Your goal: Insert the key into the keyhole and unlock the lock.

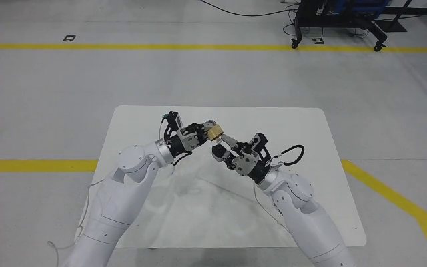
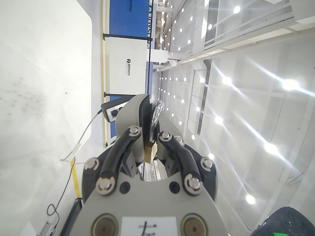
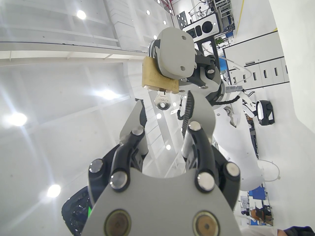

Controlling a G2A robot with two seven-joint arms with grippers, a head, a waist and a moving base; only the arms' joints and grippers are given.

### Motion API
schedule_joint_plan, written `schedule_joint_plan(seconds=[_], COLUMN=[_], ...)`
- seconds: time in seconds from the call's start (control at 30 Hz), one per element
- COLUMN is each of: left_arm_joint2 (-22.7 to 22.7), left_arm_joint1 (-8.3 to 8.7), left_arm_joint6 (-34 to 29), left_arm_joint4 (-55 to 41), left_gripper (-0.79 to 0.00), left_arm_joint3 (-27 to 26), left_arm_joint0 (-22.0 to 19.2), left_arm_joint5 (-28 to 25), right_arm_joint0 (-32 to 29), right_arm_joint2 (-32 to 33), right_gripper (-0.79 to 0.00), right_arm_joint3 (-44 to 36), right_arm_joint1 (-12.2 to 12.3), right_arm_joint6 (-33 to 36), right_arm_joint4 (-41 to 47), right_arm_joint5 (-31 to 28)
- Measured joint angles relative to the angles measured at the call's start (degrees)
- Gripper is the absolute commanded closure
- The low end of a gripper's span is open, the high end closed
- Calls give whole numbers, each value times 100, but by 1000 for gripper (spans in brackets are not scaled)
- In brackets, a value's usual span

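Right gripper (image 3: 165, 110): half open and closing, fingers either side of key (image 3: 162, 103), grips nothing. Left gripper (image 2: 149, 121): clamps brass lock (image 3: 157, 77) tight above table (image 1: 300, 133), with key inserted in it.

The fingers (image 3: 172, 55) of the left tool (image 2: 150, 124) are covering one side of the lock (image 3: 157, 77) and most of its shackle (image 3: 150, 50). The key (image 3: 162, 103) is showing only its round head, its blade lying hidden inside the lock body. In the left wrist view, just a brass sliver is peeking out between those fingers.
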Motion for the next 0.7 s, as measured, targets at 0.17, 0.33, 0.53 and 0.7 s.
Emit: schedule_joint_plan(seconds=[0.17,0.33,0.53,0.7], left_arm_joint2=[-1,-4,14,21], left_arm_joint1=[2,4,5,9], left_arm_joint6=[10,-16,-46,-81], left_arm_joint4=[41,77,132,211], left_gripper=[0,0,0,0], left_arm_joint3=[-9,-38,-56,-70], left_arm_joint0=[3,9,13,6], left_arm_joint5=[-13,-72,-97,-157], right_arm_joint0=[-25,-48,-52,-40], right_arm_joint2=[27,28,30,32], right_gripper=[-105,0,0,0], right_arm_joint3=[-72,-126,-151,-150], right_arm_joint1=[11,20,22,15], right_arm_joint6=[-30,-117,-233,-326], right_arm_joint4=[-51,-114,-99,-7], right_arm_joint5=[37,121,194,227])
